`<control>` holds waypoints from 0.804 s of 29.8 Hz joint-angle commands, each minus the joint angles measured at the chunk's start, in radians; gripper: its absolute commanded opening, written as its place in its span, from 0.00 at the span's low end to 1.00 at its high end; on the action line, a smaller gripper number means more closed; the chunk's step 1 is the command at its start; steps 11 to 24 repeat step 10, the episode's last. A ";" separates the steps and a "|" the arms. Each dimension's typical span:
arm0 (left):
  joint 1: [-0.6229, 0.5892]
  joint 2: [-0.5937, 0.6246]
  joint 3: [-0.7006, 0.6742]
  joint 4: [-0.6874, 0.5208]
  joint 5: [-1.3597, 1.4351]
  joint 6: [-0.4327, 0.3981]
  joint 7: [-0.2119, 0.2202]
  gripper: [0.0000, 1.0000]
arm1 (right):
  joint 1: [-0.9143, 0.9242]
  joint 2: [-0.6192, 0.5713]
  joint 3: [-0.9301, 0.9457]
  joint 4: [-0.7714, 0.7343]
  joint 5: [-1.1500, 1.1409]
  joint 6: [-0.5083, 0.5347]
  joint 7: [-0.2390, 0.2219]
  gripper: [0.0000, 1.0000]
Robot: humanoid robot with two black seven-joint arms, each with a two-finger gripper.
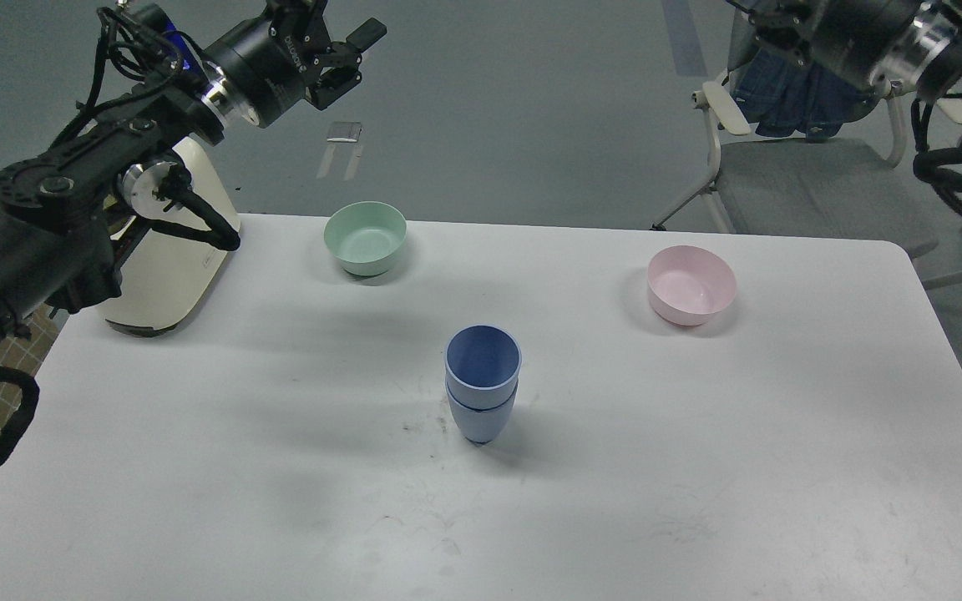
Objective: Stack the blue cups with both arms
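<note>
The two blue cups [482,386] stand nested one inside the other, upright, at the middle of the white table [197,467]. Nothing touches them. My left gripper [346,25] is high at the top left, far behind the table's back edge. One finger [367,33] splays out wide and the other is cut off by the top edge, so it reads as open and empty. My right arm [865,29] is drawn back to the top right corner. Only the base of its gripper [769,25] shows, and the fingers are cut off by the frame's edge.
A pale green bowl [365,238] sits at the back left of the table and a pink bowl [691,285] at the back right. A cream appliance [164,267] stands at the left edge. A grey chair [798,179] stands behind the table.
</note>
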 commanded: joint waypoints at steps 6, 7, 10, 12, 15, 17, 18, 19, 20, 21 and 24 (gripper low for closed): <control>0.114 -0.061 -0.040 0.065 -0.015 0.000 0.000 0.98 | -0.216 0.140 0.240 -0.119 0.086 0.010 0.016 1.00; 0.136 -0.076 -0.054 0.082 -0.015 0.000 0.000 0.98 | -0.230 0.153 0.254 -0.119 0.086 0.010 0.016 1.00; 0.156 -0.098 -0.080 0.119 -0.015 0.000 0.000 0.98 | -0.241 0.163 0.277 -0.119 0.086 0.010 0.016 1.00; 0.156 -0.098 -0.080 0.119 -0.015 0.000 0.000 0.98 | -0.241 0.163 0.277 -0.119 0.086 0.010 0.016 1.00; 0.156 -0.098 -0.080 0.119 -0.015 0.000 0.000 0.98 | -0.241 0.163 0.277 -0.119 0.086 0.010 0.016 1.00; 0.156 -0.098 -0.080 0.119 -0.015 0.000 0.000 0.98 | -0.241 0.163 0.277 -0.119 0.086 0.010 0.016 1.00; 0.156 -0.098 -0.080 0.119 -0.015 0.000 0.000 0.98 | -0.241 0.163 0.277 -0.119 0.086 0.010 0.016 1.00; 0.156 -0.098 -0.080 0.119 -0.015 0.000 0.000 0.98 | -0.241 0.163 0.277 -0.119 0.086 0.010 0.016 1.00; 0.156 -0.098 -0.080 0.119 -0.015 0.000 0.000 0.98 | -0.241 0.163 0.277 -0.119 0.086 0.010 0.016 1.00; 0.156 -0.098 -0.080 0.119 -0.015 0.000 0.000 0.98 | -0.241 0.163 0.277 -0.119 0.086 0.010 0.016 1.00; 0.156 -0.098 -0.080 0.119 -0.015 0.000 0.000 0.98 | -0.241 0.163 0.277 -0.119 0.086 0.010 0.016 1.00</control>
